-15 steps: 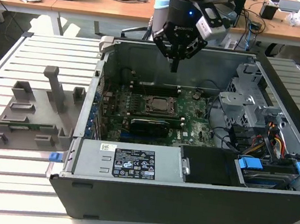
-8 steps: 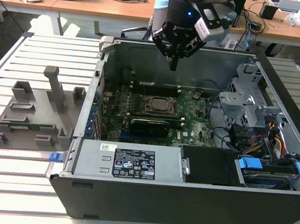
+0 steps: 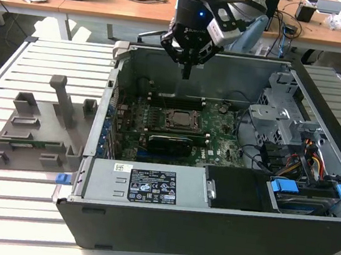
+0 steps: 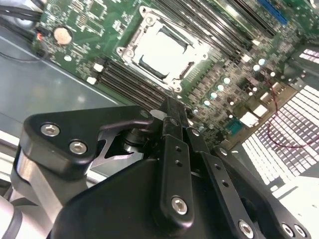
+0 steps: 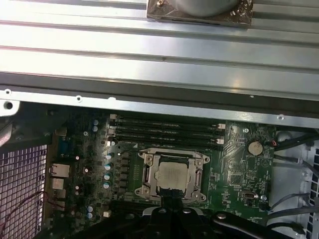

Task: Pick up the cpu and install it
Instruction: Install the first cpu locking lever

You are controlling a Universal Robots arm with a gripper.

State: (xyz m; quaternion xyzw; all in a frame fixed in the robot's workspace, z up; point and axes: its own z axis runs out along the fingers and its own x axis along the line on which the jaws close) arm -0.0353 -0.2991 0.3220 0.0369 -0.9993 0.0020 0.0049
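First wrist view puts the cpu (image 5: 172, 175) flat inside the square socket (image 5: 145, 174), its silver top showing within the metal frame. A row of dark memory slots (image 5: 164, 133) runs just beside the socket, and a round coin cell (image 5: 255, 147) sits on the green motherboard (image 5: 234, 169) well apart from it.

In the exterior view the gripper (image 3: 186, 74) hangs above the far part of the board, clear of the socket and touching nothing. Its fingers (image 4: 174, 149) are drawn together to a narrow point with nothing between them.

The board lies in the floor of an open computer case (image 3: 207, 233). A power supply (image 3: 144, 185) sits along the case's near wall and a metal drive cage (image 3: 279, 116) fills its side on the exterior view's right. On the exterior view's left, outside the case, a grey plastic tray (image 3: 31, 131) rests on the slatted metal table (image 3: 14, 214).
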